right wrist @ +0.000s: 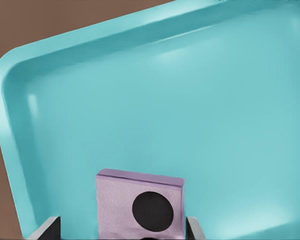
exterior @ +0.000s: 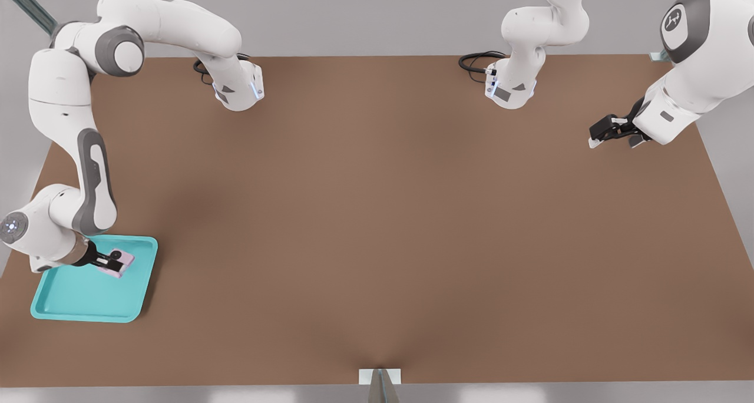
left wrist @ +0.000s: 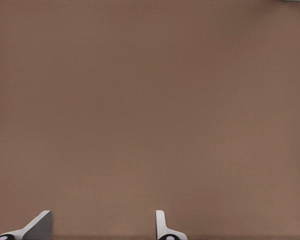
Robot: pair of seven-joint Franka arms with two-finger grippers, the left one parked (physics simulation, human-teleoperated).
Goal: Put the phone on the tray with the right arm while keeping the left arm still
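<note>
- The right arm [exterior: 88, 173] stands at the left edge of the front view, folded: its upper link runs down from the shoulder at the upper left, the grey-stripped forearm drops toward the lower left, and the wrist cap [exterior: 13, 227] with lit dots faces outward at the frame's left edge.
- From that wrist the pincer [exterior: 115, 264] reaches sideways toward the front view's right, low over the tray [exterior: 76, 300].
- The pincer is open around the phone [exterior: 122, 257]; in the wrist view a finger [right wrist: 49, 229] shows on either side of the pink body [right wrist: 140, 205], only the right one just beside an edge.
- The phone sits over the upper right part of the tray in the front view, one black camera circle plain in the wrist view. I cannot tell whether it touches the tray floor.
- The turquoise tray lies flat on the brown worktop [exterior: 377, 226] in the lower left of the front view.
</note>
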